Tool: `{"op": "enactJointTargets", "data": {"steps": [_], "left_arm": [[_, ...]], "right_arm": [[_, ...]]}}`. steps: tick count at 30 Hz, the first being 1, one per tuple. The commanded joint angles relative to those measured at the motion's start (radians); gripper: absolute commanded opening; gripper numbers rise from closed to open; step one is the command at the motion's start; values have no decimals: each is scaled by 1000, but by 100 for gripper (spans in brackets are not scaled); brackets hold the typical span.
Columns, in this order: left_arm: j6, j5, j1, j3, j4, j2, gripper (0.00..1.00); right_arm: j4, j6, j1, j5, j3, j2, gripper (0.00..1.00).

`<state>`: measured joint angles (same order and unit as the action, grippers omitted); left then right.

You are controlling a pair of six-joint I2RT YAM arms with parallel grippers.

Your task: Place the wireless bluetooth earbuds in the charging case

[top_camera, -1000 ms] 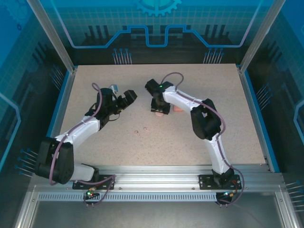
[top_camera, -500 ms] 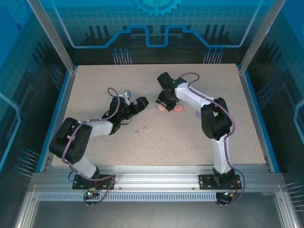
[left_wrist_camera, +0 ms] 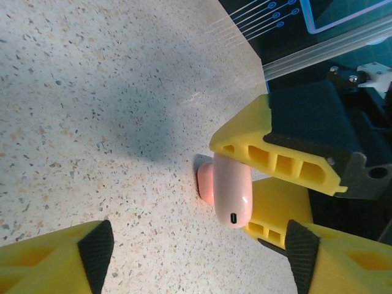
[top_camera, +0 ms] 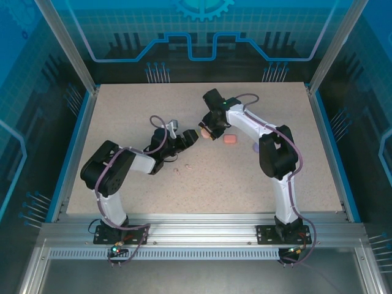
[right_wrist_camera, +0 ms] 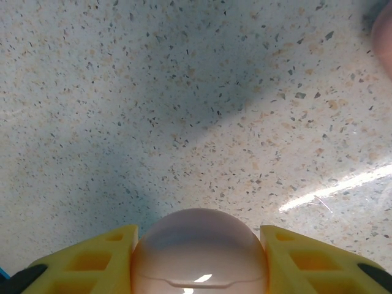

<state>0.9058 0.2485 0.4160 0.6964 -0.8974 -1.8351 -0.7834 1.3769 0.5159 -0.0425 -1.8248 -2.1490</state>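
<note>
My right gripper [top_camera: 204, 131] is shut on a pale pink charging case [top_camera: 201, 133], held just above the table. In the right wrist view the closed case [right_wrist_camera: 199, 254] sits between the yellow fingers [right_wrist_camera: 92, 260]. In the left wrist view the case [left_wrist_camera: 233, 195] points its charging port toward me, gripped by the right fingers [left_wrist_camera: 275, 160]. My left gripper [left_wrist_camera: 199, 260] is open just in front of it, with nothing between its pads [left_wrist_camera: 98, 251]. Two tiny pale earbuds [top_camera: 177, 169] lie on the table below the left gripper [top_camera: 187, 139].
A coral case [top_camera: 230, 139] lies on the table right of the held case and shows behind it [left_wrist_camera: 205, 182] in the left wrist view. A purple case [top_camera: 256, 147] peeks out beside the right forearm. Blue rails [top_camera: 73, 141] border the speckled table [top_camera: 245, 177].
The left arm has swung right until its gripper faces the right gripper, and its jaws have narrowed. The right gripper moved up and slightly left with the pale case, away from the coral case.
</note>
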Motion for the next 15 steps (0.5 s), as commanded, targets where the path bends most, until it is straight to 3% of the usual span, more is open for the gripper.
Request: {"op": "enactJointTargets", "data": {"steps": [1, 15], "left_arm": [[-7, 31, 13, 45, -63, -27, 70], [0, 50, 37, 138, -51, -116, 57]], "right_arm": [[-5, 25, -10, -21, -24, -19, 44], [15, 28, -2, -37, -24, -8, 44]]}}
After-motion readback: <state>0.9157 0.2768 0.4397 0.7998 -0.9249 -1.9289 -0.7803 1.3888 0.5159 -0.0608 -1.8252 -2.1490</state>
